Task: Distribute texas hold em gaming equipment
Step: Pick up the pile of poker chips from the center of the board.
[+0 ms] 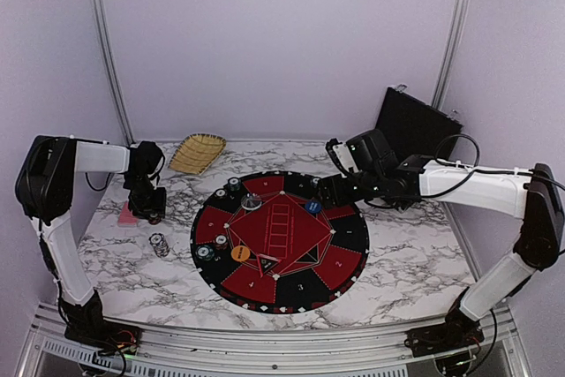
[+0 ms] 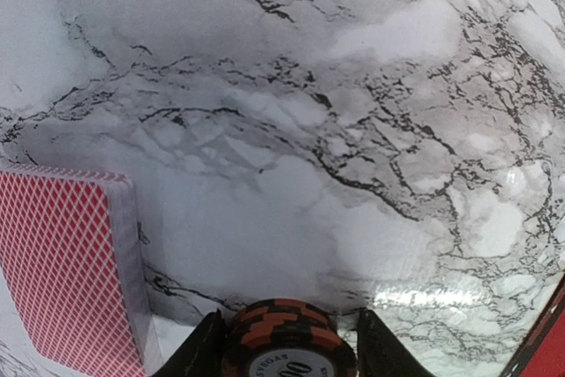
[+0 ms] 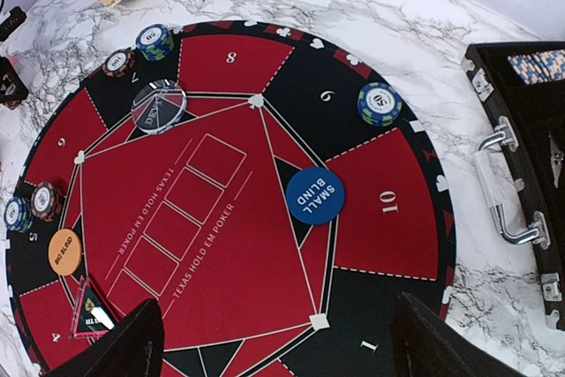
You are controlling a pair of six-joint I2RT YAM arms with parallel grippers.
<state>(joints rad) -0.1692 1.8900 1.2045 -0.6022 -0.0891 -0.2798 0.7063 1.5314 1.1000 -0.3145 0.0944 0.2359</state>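
My left gripper point(image 1: 148, 205) point(image 2: 290, 317) is shut on a small stack of orange-and-black poker chips point(image 2: 287, 342), low over the marble beside the pink-red-backed card deck point(image 2: 71, 275) point(image 1: 128, 215). Another chip stack point(image 1: 159, 245) stands on the table left of the mat. My right gripper point(image 1: 328, 190) point(image 3: 275, 305) is open and empty above the mat's right side. On the mat lie a blue small-blind disc point(image 3: 315, 195), an orange big-blind disc point(image 3: 64, 249), a clear disc point(image 3: 159, 105) and chip stacks at its edge point(image 3: 380, 104) point(image 3: 154, 41) point(image 3: 44, 201).
The big round red-and-black mat point(image 1: 344, 240) fills the table's middle. A black case point(image 1: 415, 125) point(image 3: 530, 130) stands open at the back right. A woven tray point(image 1: 198, 153) sits at the back left. A small triangular marker point(image 3: 88, 311) lies on the mat's near side.
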